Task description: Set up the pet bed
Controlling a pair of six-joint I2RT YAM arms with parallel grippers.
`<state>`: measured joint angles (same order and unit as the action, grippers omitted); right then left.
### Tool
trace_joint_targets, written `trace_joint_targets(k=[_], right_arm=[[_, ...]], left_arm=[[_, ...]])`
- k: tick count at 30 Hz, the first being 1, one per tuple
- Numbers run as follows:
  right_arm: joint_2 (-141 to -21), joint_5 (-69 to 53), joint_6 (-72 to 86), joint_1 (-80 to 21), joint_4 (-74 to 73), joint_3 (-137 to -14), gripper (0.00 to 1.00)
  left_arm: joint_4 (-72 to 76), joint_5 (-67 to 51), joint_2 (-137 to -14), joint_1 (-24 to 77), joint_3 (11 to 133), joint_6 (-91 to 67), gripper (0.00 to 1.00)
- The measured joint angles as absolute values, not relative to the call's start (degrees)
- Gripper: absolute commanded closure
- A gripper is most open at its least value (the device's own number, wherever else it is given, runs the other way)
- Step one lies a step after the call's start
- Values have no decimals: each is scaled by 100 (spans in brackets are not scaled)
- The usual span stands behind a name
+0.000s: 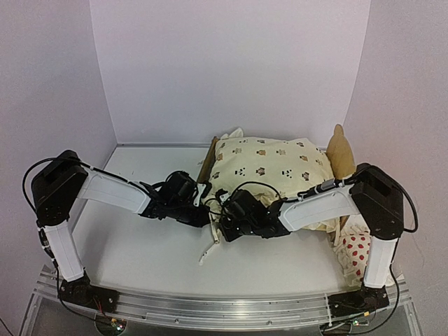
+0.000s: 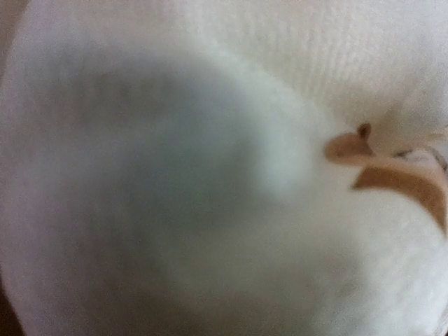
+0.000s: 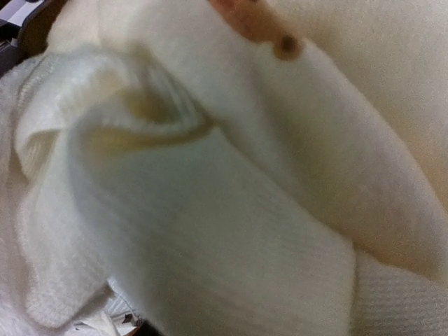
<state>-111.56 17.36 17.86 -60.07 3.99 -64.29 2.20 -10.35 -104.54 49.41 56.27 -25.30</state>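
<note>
White cloth (image 2: 210,210) smothers both lenses; left tool (image 1: 201,203) closed, right tool (image 1: 222,217) unclear, I judge I'm seating the cushion (image 1: 269,164) ahead in the bed (image 1: 339,150), its near edge needing tucking next.

1. Left arm (image 1: 112,189): white shells, black boxy joints, black cable looping at 9 o'clock.
2. Right arm (image 1: 318,204): same colours, cable at 3 o'clock.
3. Left gripper (image 1: 201,198) and right gripper (image 1: 225,217): black.
4. 2 black bases (image 1: 73,288) at 6 o'clock.
</note>
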Motion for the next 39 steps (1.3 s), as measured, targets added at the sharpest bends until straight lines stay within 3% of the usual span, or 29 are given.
trace_joint_targets(k=[10, 16, 18, 26, 39], right_arm=[[-11367, 1665, 1869, -6007, 697, -6536, 73], [-11430, 1650, 1884, -6008, 808, -6536, 99], [-11432, 1662, 1895, -6010, 819, -6536, 100], [-11430, 1704, 1930, -6010, 843, -6520, 100], [-11365, 1745, 2028, -6012, 960, -6368, 100]], left_arm=[[252, -1044, -10520, 4939, 5664, -2532, 100], [252, -1048, -10521, 4941, 5666, -2534, 100], [252, -1061, -10521, 4941, 5666, -2536, 96], [212, -1040, -10482, 4962, 5664, -2566, 61], [-681, -690, -9423, 5077, 5309, -2523, 52]])
